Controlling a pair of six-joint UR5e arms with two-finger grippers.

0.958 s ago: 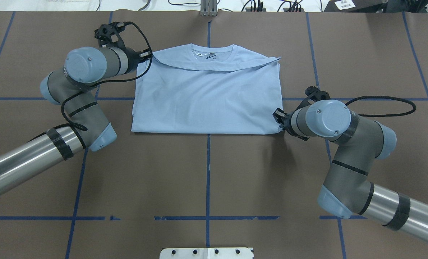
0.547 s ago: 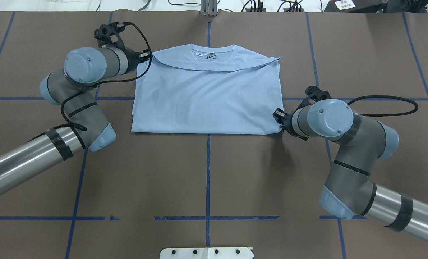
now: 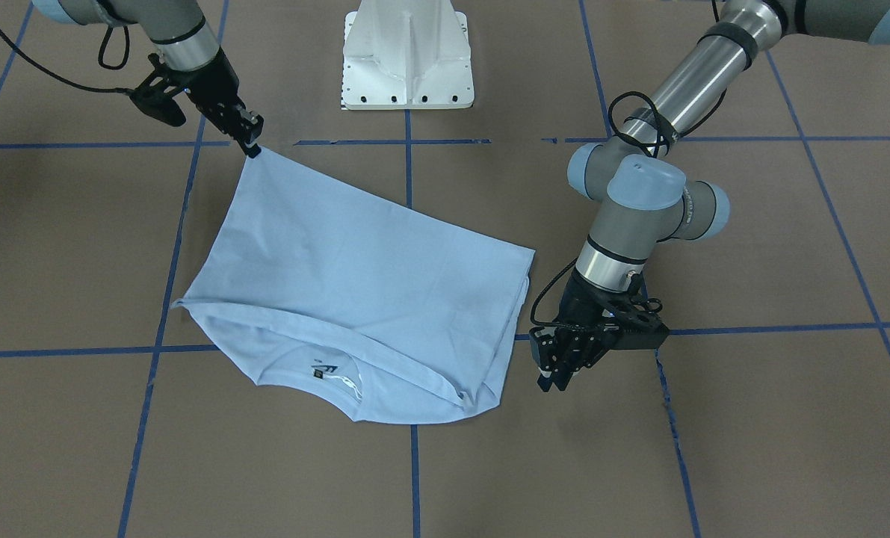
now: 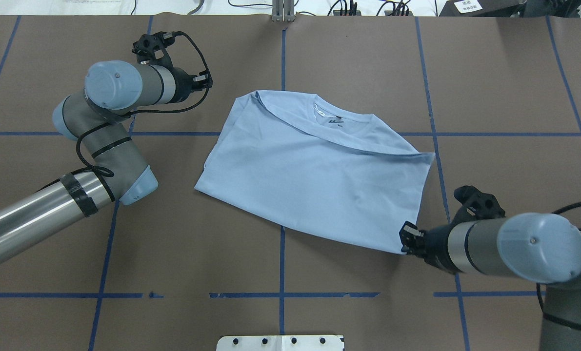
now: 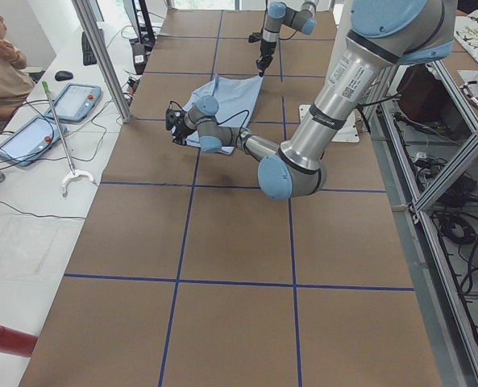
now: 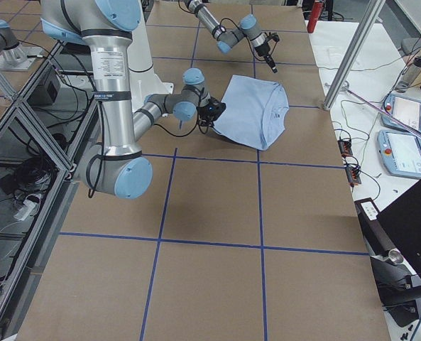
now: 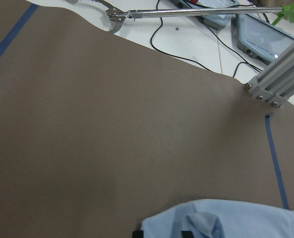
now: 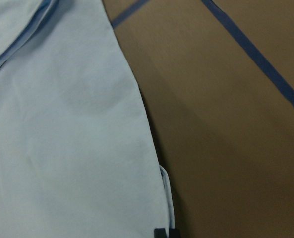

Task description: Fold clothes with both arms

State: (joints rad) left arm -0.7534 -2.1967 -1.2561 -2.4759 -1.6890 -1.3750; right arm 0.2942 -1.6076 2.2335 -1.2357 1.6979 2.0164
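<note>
One T-shirt (image 4: 314,185) corner is pinched by the right hand (image 4: 405,239); the left hand (image 4: 207,82) hovers spread. Repositioning, seemingly; the right must let go next.

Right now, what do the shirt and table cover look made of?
The shirt: soft knit fabric, likely cotton, matte; it folds limply and creases. The table cover: thin matte brown sheet, maybe paper or felt; no sheen, and a thin edge in the left wrist view.

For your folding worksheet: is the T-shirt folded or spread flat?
Folded. A layer of the T-shirt lies doubled over its body, its edge just below the collar; no sleeves stick out.
</note>
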